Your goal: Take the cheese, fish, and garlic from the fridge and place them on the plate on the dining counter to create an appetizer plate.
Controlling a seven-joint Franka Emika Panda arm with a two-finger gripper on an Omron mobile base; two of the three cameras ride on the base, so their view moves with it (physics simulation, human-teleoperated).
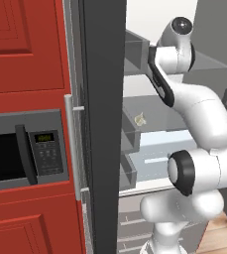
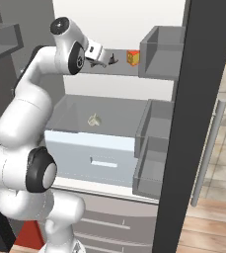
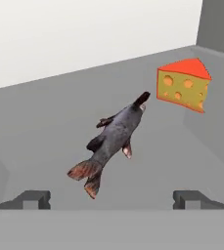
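dark finger tips of the gripper (image 3: 111, 199) stand spread wide at the bottom of the hand view, nothing between them; jaws released, holding nothing. in the right base view the gripper (image 2: 110, 60) reaches in over the upper shelf (image 2: 104, 69) of the fridge (image 2: 203, 74), door open.

just beyond the tips lies the fish (image 3: 112, 139), dark grey body, reddish-brown tail fin nearest the hand, snout away. its long axis runs on a diagonal in the hand view, from tail at lower left to head at upper right, so it lies skewed to the line between the two tips rather than square across it. the fish sits a little left of centre between the tips, apart from both. judgement: the coming grasp turns on this skew; the hand probably needs a roll so the jaws close across the narrow body, not along it.

beyond the head of the fish, near but apart, stands the cheese (image 3: 183, 86), orange-yellow wedge with holes, red top face, close to the shelf's right wall. in the right base view the cheese (image 2: 132, 57) sits just past the gripper.

one level lower, the garlic (image 2: 94, 119) rests on the glass shelf above the pale drawer (image 2: 92, 148); also seen from the left as garlic (image 1: 141, 118). well below the hand.

plate and dining counter: cannot be placed from these views. judgement: no item moved yet; fish is the likely first pick.
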